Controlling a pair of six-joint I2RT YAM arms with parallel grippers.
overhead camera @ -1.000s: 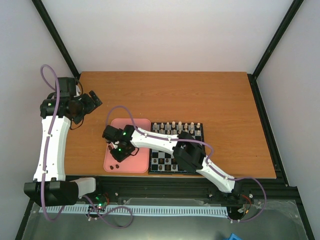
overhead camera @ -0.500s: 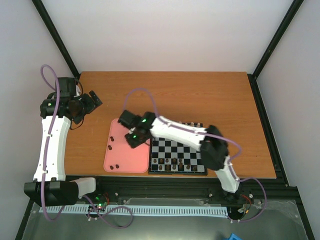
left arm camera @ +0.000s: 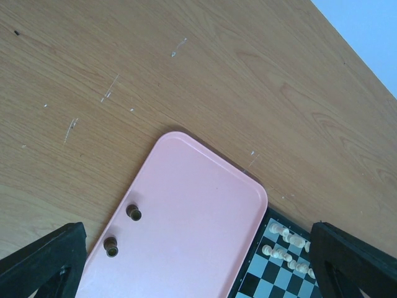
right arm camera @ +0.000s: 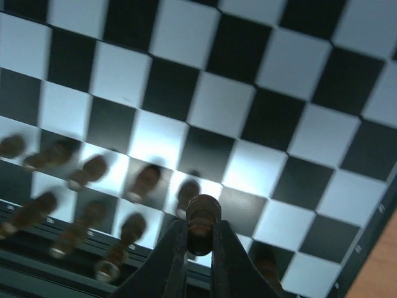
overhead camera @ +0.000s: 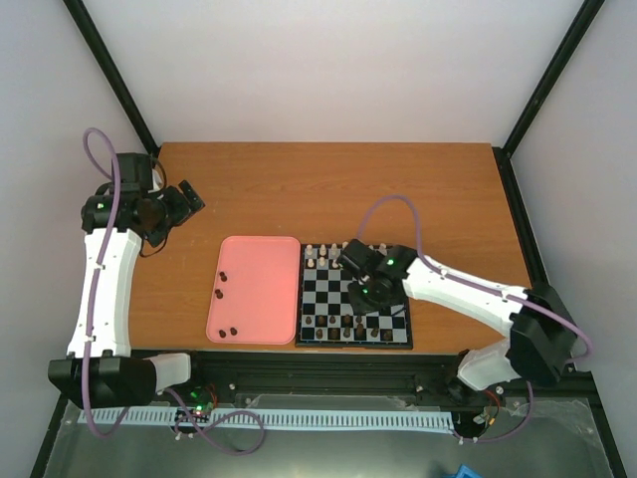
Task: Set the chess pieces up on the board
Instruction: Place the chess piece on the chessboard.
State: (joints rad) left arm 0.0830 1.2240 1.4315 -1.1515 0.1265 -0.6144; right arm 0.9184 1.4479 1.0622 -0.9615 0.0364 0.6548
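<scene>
While the right gripper [right arm camera: 198, 231] hung over the board [right arm camera: 217, 105], one dark chess piece [right arm camera: 203, 214] sat pinched between its two fingers [right arm camera: 175, 248]. There was one finger on each side, pressed tight against the piece. The foot of the piece stuck out past the fingertips. That foot did not touch a square.

Just beside the held piece, on the squares to its left in the right wrist view, stood other dark pieces [right arm camera: 142, 180] in two blurry rows. From the top camera these rows ran along the near edge of the board, and the gripper was above the right half of the board, near them. Along the far edge stood the cream pieces [overhead camera: 323, 254] in a line.

A pink tray [overhead camera: 259, 269] lay flat just left of the board — side by side with it. Four small dark pieces [overhead camera: 225, 330] lay on the tray, two at its left edge and two at its near edge.

The left gripper [overhead camera: 179, 204] was up over the far left of the wooden table [overhead camera: 348, 189], well apart from the tray and the board. Its fingers [left arm camera: 43, 264] were spread wide with nothing between them.
</scene>
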